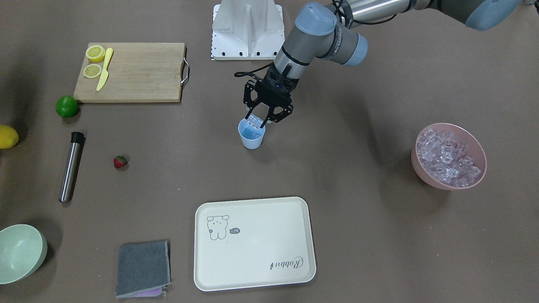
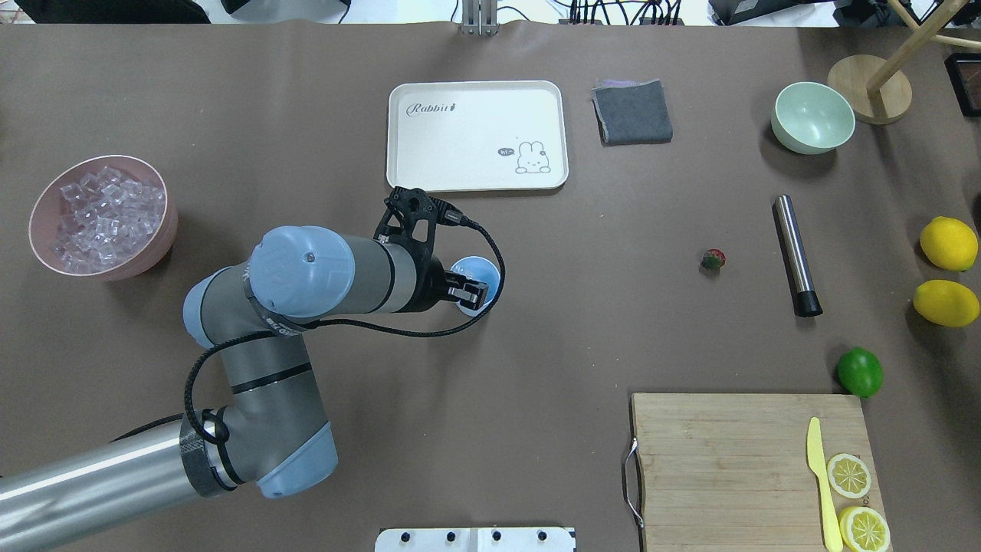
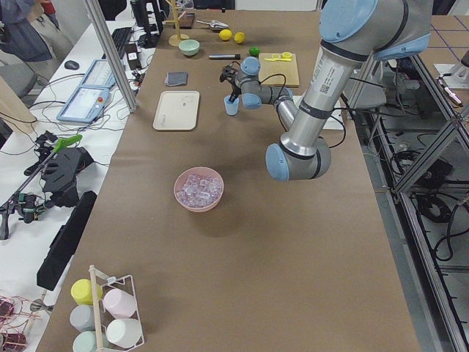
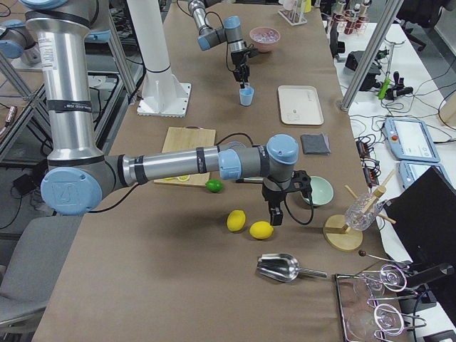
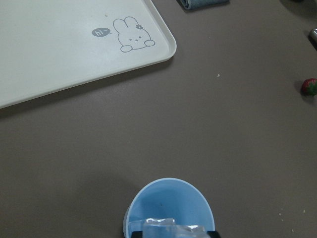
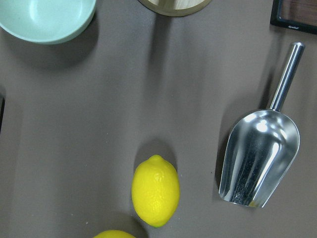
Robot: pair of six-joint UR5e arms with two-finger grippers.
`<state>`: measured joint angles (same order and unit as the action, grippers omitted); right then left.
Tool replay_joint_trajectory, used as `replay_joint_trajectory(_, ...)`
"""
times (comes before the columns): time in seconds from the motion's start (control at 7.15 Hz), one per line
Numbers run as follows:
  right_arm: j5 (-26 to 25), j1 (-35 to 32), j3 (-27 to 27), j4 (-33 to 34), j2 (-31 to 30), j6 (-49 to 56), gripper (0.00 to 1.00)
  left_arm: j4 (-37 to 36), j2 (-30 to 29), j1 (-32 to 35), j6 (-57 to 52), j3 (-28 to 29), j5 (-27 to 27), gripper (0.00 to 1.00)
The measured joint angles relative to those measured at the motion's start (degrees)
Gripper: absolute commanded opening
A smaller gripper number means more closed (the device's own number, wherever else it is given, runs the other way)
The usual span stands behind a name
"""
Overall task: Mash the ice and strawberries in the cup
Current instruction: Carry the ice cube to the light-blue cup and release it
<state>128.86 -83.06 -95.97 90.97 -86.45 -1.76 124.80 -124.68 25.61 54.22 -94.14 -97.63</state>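
Reaching in from the upper right of the front-facing view, wrist bent downward, left tool [image 1: 256, 122] just above the small light blue tapered plastic cup [image 1: 252, 138] at centre. Pinched narrow on clear glassy ice cubes [image 1: 254, 120]. At left on the counter [image 1: 337, 176], well apart, a small red strawberry [image 1: 120, 162]. More cubes heaped in a round pink bowl [image 1: 417, 165] at right. Only in the right side view: right tool [image 4: 274, 216], pointing down near a yellow lemon [image 4: 261, 229]; cannot tell how wide. From the right wrist, close up, and in the right side view: a shiny metal scoop [image 6: 258, 163].
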Motion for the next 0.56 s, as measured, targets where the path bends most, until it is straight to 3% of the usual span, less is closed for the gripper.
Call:
replay_joint_trajectory(0.14,0.03,0.0,0.01,0.0,-0.05,0.0,1.0,0.81,-0.02,-0.59,-0.01,0.54,0.7,0.68)
replay_joint_trajectory(0.28,0.14,0.0,0.02,0.0,-0.2,0.0,1.0,1.36,0.0,-0.84,-0.11,0.55,0.94,0.97)
replay_joint_trajectory(0.56,0.44,0.0,-0.14,0.0,-0.51,0.0,1.0,2.55,0.27,-0.75,-0.48,0.13,1.06,0.97)
